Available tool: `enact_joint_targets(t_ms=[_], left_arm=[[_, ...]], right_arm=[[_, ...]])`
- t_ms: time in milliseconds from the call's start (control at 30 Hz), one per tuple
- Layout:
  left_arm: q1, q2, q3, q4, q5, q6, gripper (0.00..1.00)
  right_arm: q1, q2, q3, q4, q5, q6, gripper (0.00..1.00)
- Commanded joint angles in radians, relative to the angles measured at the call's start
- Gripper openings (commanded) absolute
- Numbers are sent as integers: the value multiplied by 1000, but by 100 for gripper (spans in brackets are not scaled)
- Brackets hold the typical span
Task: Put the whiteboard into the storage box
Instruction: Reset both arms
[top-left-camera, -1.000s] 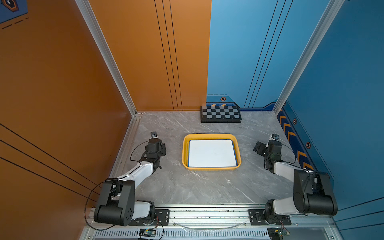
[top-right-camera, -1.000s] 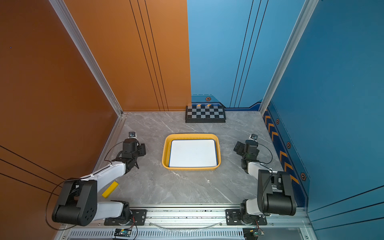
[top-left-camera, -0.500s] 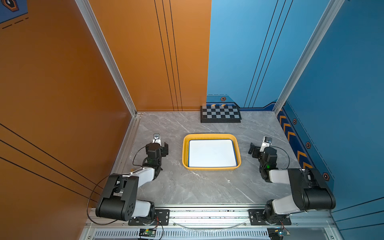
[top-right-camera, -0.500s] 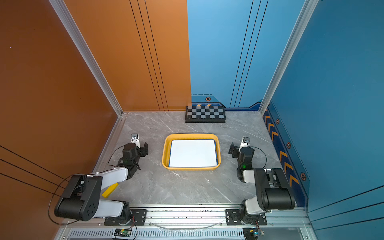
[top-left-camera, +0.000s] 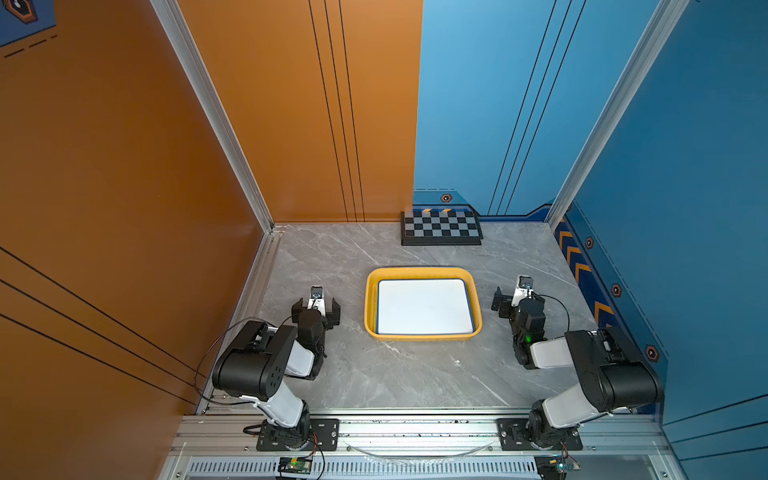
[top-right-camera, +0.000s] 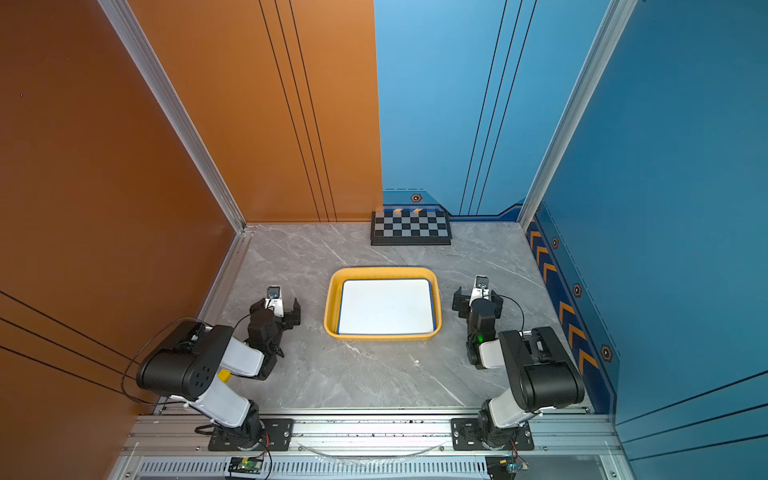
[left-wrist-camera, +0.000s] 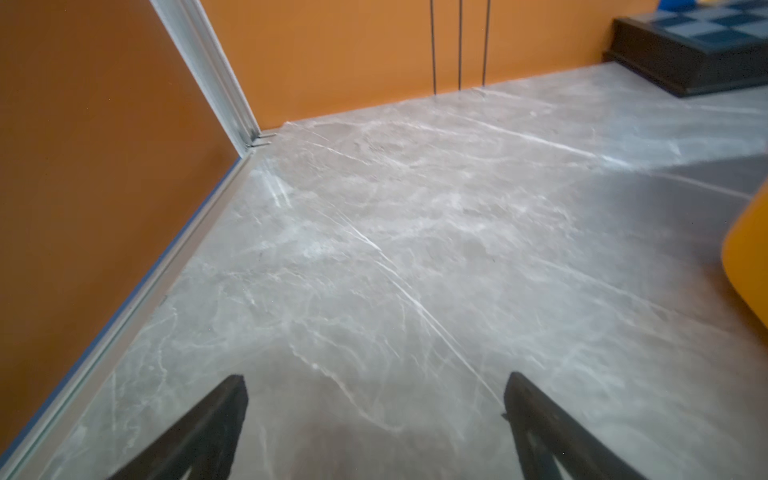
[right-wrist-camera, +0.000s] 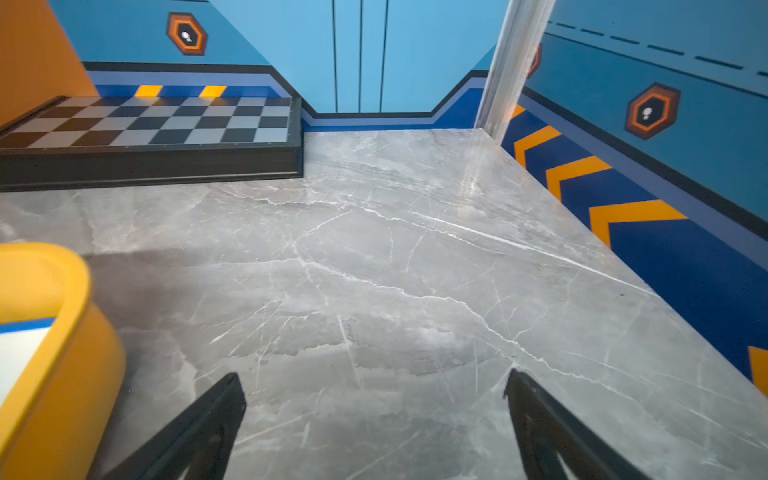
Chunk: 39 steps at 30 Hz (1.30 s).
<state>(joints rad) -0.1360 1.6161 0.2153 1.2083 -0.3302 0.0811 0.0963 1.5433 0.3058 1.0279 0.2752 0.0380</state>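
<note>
The yellow storage box (top-left-camera: 424, 272) (top-right-camera: 382, 272) sits mid-table in both top views. The white, blue-edged whiteboard (top-left-camera: 424, 305) (top-right-camera: 386, 305) lies flat inside it. My left gripper (top-left-camera: 316, 309) (top-right-camera: 276, 309) rests low to the left of the box, open and empty. My right gripper (top-left-camera: 517, 301) (top-right-camera: 477, 301) rests to the right of it, also open and empty. In the left wrist view, only bare marble lies between the spread fingers of the left gripper (left-wrist-camera: 376, 378), with a box corner (left-wrist-camera: 748, 257) at the edge. The right gripper (right-wrist-camera: 374, 374) looks the same, with the box (right-wrist-camera: 70, 332) and a whiteboard corner (right-wrist-camera: 20, 345) beside it.
A black-and-grey checkerboard (top-left-camera: 441, 227) (right-wrist-camera: 158, 124) stands against the back wall. Orange wall panels close the left side and blue ones the right. A small yellow piece (top-right-camera: 224, 375) shows by the left arm's elbow. An aluminium rail (top-left-camera: 415, 428) runs along the front.
Both arms have changed their bend, turning the grippers but hardly shifting them over the table. The left jaws have spread wider. The whiteboard and box have not moved.
</note>
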Motion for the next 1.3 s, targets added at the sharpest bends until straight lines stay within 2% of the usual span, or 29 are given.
enact_joint_targets(t_ms=[0, 100, 167, 1267], left_arm=[[19, -38, 92, -120, -64, -44, 98], [63, -47, 141, -232, -5, -80, 98], [82, -51, 143, -244, 16, -98, 98], [63, -51, 145, -244, 13, -77, 98]], right_arm=[[-31, 0, 43, -76, 64, 50, 100], [-33, 1, 40, -70, 67, 54, 100], [-33, 1, 39, -69, 68, 54, 100], [-38, 0, 29, -53, 63, 60, 100]])
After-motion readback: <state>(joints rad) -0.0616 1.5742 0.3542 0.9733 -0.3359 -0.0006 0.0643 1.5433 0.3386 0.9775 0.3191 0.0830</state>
